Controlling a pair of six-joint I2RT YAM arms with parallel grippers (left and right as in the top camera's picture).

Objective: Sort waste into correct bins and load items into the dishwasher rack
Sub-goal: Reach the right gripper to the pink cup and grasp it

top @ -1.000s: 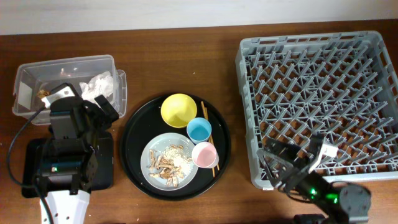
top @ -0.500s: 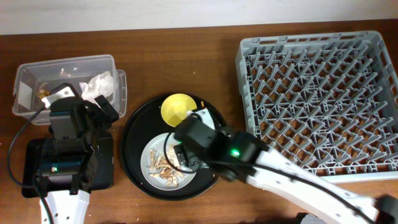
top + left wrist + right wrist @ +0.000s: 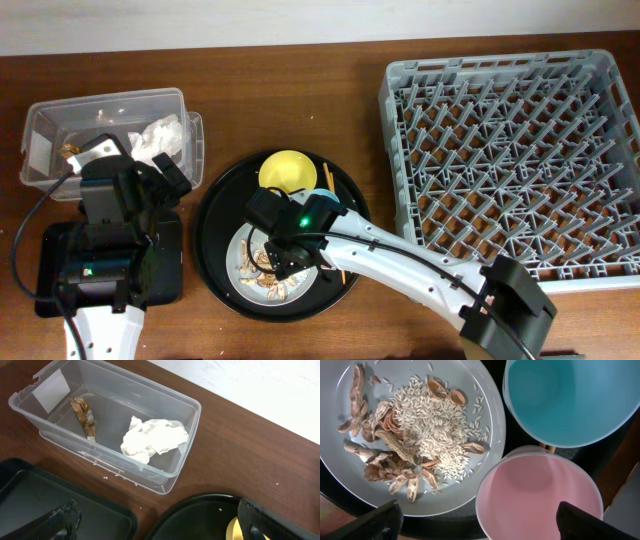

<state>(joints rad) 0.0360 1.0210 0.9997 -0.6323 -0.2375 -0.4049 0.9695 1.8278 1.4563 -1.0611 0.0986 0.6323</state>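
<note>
The right end effector (image 3: 480, 527) is released, its two fingers spread wide at the lower corners of the right wrist view. It hangs over the boundary between the pale grey plate (image 3: 492, 445) and the pink cup (image 3: 540, 495). The cup lies between and just ahead of the fingers, towards the right one. The food scraps (image 3: 400, 445) lie further ahead on the left half of the plate, and the light-blue cup (image 3: 570, 395) sits beyond the pink cup. A straight descent from this pose would probably set one finger on the plate rim and the other on the cup. That contact could tilt the plate and shed rice onto the round black tray (image 3: 215, 230). The chopsticks (image 3: 327, 178), wedged beside the cups, could be dragged along. The loose rice is also unlikely to survive a pinch grasp. The yellow bowl (image 3: 285, 170) stands at the tray's far side, and the dishwasher rack (image 3: 510, 160) stands close beside the tray on the desk (image 3: 300, 80). The left end effector (image 3: 162, 527) is also released and holds nothing. It sits near the clear tub (image 3: 190, 415), which contains the napkin (image 3: 155, 440) and wrapper (image 3: 82, 415), with the shallow black tray (image 3: 30, 490) beneath it.
</note>
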